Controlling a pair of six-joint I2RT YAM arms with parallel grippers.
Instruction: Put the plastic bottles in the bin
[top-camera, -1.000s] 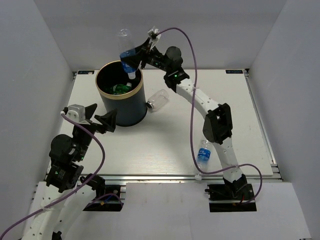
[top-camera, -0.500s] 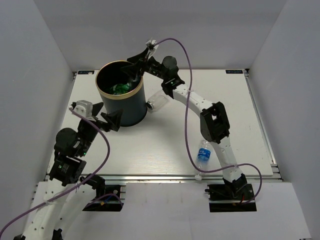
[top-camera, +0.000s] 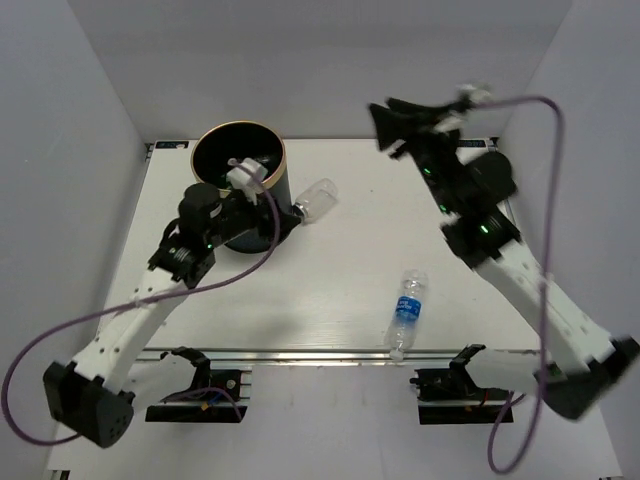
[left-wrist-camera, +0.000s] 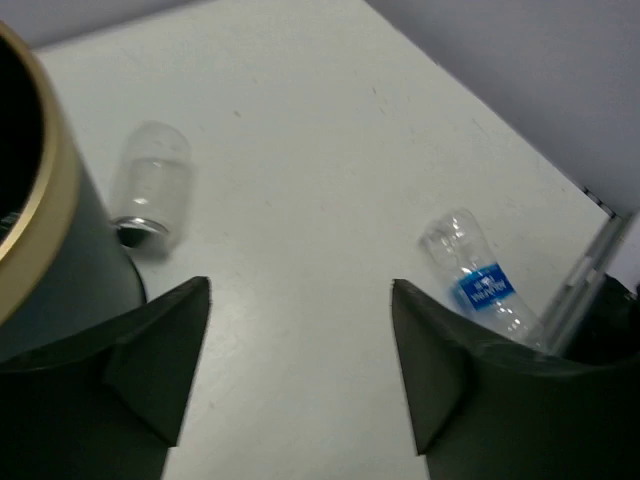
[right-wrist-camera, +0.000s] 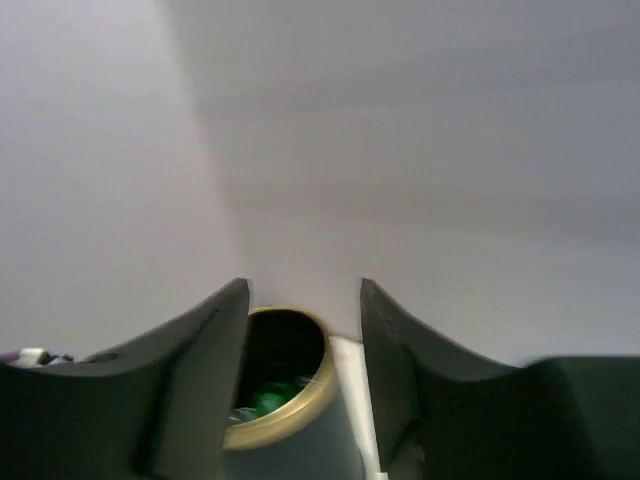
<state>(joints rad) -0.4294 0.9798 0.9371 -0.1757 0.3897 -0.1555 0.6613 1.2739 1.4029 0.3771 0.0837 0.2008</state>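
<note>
my right hand (right-wrist-camera: 303, 290) no longer holds the blue-labelled bottle it had over the bin (top-camera: 238, 124) a moment ago. that bottle is gone from view, and i judge it has dropped inside, where a green bottle (right-wrist-camera: 265, 402) shows near the bottom. my right arm is now swung up and away toward the far right corner. its hand is released, with nothing between the fingers, and the bin sits small in the gap they frame.

my left hand (left-wrist-camera: 300, 290), which was parked at the near left, is now reaching past the right side of the bin. its fingers are spread and hold nothing. just ahead of it, the wider clear bottle (left-wrist-camera: 150, 190) lies on its side on the counter (top-camera: 330, 270), close beside the bin's wall. i cannot tell whether it touches. a clear bottle with a blue label (left-wrist-camera: 480, 290) lies well apart from it, toward the near edge.

so one more bottle looks done and the work passes to my left side. two bottles are left on the counter, and the wide one by the bin looks like my next pick.
</note>
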